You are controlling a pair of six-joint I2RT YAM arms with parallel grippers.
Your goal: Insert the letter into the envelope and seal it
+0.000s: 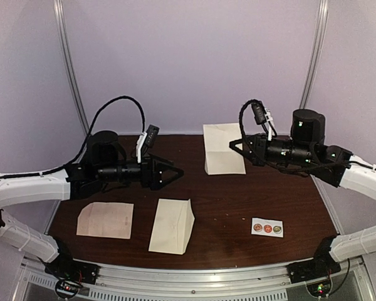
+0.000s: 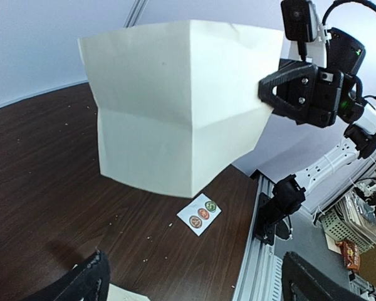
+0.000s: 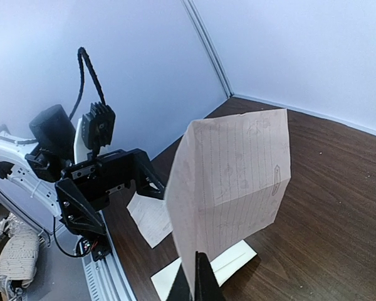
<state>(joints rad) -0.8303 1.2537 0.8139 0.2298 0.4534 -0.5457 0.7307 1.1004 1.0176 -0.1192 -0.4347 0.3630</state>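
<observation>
Cream pointed-flap paper envelope [image 1: 172,226] at 6 o'clock. Creased lined sheet [image 3: 238,182] pinched by right gripper [image 3: 196,269]; left gripper [image 1: 174,172] spread wide, empty. Slip risked by thin edge-pinch.

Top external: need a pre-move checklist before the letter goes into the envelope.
1. Letter gripped by right end effector: ok, shut on its edge, sheet held in the air.
2. Left end effector open and empty: ok.
3. Envelope flat on the table, nothing touching it: ok.
4. Envelope flap open: cannot tell.
5. Sticker strip apart from envelope: ok.
</observation>
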